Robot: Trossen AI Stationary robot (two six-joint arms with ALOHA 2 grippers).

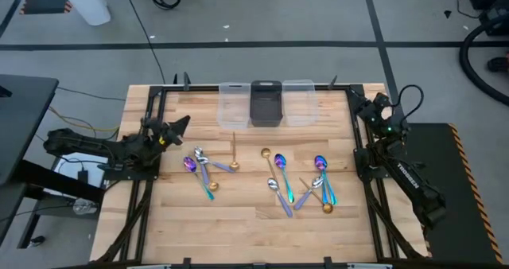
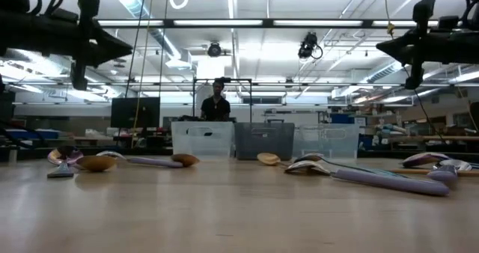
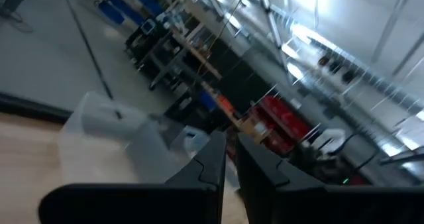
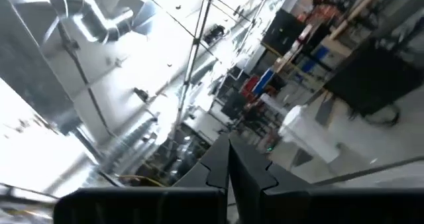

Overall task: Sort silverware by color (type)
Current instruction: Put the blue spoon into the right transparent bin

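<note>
Left hand (image 1: 181, 124) is moving at the table's 9 o'clock edge, raised off the wood and aimed toward the bins; its wrist view shows the two fingers nearly pressed together with only a thin slit between them, and nothing pinched. Right hand (image 1: 359, 103) is folded back near the 2 o'clock corner, fingers pressed flat together, also empty (its camera looks up at the ceiling, so it is not over any work). Both are still in motion, clear of the spoons. The silverware (image 1: 280, 181) lies loose on the table (image 1: 238, 229) in two scatters: a smaller cluster (image 1: 203, 167) toward 9 o'clock, just beside the left hand, and a larger tangle toward 3 o'clock, with rainbow, silver and gold pieces crossing one another. Three bins stand in a row at 12 o'clock: clear bin (image 1: 231, 102), dark bin (image 1: 266, 103), clear bin (image 1: 298, 102); none appears to hold a spoon. Judgement: sorting not yet begun; overlapped handles may need singling out first.
</note>
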